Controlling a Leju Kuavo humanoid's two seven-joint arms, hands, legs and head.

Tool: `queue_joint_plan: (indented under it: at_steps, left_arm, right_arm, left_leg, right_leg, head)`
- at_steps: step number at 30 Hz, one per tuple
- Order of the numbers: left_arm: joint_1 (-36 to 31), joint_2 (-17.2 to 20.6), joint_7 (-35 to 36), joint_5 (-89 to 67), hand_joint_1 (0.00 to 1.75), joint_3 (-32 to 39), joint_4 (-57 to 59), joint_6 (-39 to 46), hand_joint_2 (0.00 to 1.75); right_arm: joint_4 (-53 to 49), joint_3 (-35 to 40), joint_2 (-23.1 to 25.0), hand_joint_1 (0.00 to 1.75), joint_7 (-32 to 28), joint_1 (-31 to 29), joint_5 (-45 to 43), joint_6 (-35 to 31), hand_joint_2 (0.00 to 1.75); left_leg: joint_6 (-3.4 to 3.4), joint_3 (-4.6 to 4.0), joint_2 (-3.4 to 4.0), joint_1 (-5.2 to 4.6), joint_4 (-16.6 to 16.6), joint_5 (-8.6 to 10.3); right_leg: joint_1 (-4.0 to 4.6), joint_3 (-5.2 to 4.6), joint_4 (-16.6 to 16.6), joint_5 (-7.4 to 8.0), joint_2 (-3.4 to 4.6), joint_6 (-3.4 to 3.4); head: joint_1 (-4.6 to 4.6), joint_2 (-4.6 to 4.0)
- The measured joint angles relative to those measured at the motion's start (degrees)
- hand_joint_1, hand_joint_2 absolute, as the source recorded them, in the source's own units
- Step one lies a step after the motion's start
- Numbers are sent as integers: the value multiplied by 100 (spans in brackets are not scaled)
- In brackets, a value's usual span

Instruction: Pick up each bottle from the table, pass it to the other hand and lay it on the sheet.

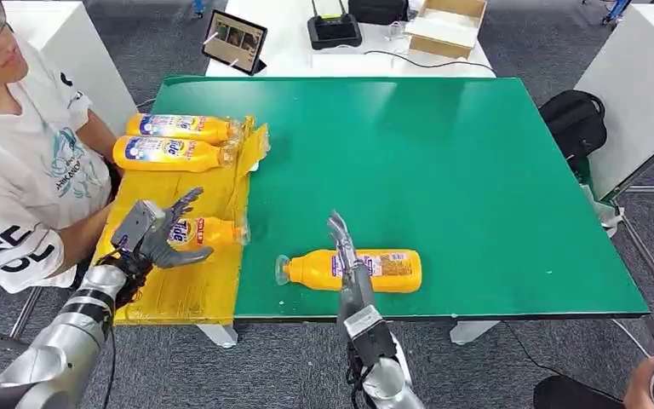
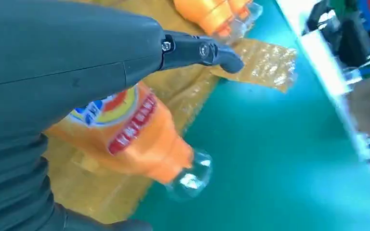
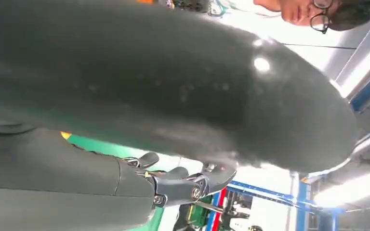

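Note:
Three orange bottles lie on the yellow sheet point(image 1: 179, 294) at the table's left: two at the back point(image 1: 179, 128) point(image 1: 170, 153) and a third point(image 1: 213, 232) nearer me. My left hand point(image 1: 157, 234) hovers over that third bottle with its fingers spread, not gripping it. In the left wrist view the bottle point(image 2: 135, 134) lies on the sheet point(image 2: 265, 62) under my straight fingers point(image 2: 197, 50). A fourth bottle point(image 1: 387, 270) lies on the green table point(image 1: 443, 170), clear cap to the left. My right hand point(image 1: 345, 256) stands in front of its middle, fingers straight, holding nothing.
A person in a white T-shirt point(image 1: 25, 170) sits close at the table's left, beside the sheet. Behind the green table a white table carries a tablet point(image 1: 234, 41), a black router point(image 1: 334, 30) and a cardboard box point(image 1: 447, 25). A black backpack point(image 1: 575, 119) lies at the right.

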Motion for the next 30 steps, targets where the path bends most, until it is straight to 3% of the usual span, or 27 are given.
queue_joint_plan:
  at_steps: [6,10,17,20,23,30]
  left_arm:
    - [465,-575,131,2246,0,563,-1142,250,175]
    - [909,-848,140,2590,0,721,-2000,1016,175]
    - [1283,-997,107,2669,0,817,-2661,1209,175]
    - [1463,-1051,20,2619,0,872,-2830,1714,175]
    - [1859,-1141,4,2518,0,909,-3013,1937,175]
    - [2478,-1303,-2,2015,0,725,-3186,2335,175]
  right_arm:
    - [55,-13,-6,0,317,2,633,-368,175]
    - [55,-113,-216,0,902,-55,1348,-420,175]
    - [53,-262,-452,0,1093,-117,1572,-354,175]
    - [53,-264,-680,0,1969,-232,2432,-337,175]
    - [53,-389,-1124,0,2790,-407,2897,127,175]
    - [208,-616,-1902,0,3139,-924,2947,1124,175]
  left_leg:
    - [1,-22,-1,-1,2,-1]
    - [2,-26,1,-2,2,-3]
    - [1,-28,0,0,2,-2]
    - [2,-28,5,-2,2,-3]
    - [3,-32,0,-7,3,-3]
    - [8,-38,0,-8,5,-6]
  right_leg:
    - [-1,-15,-2,0,0,0]
    - [-1,-22,-3,0,0,0]
    - [1,-24,-1,0,0,0]
    - [-1,-24,-2,0,4,1]
    - [-7,-24,-9,1,3,2]
    - [-6,-25,-15,4,3,7]
  head:
    - [0,0]
    - [0,0]
    - [-2,0]
    - [-2,0]
    - [2,0]
    - [-2,0]
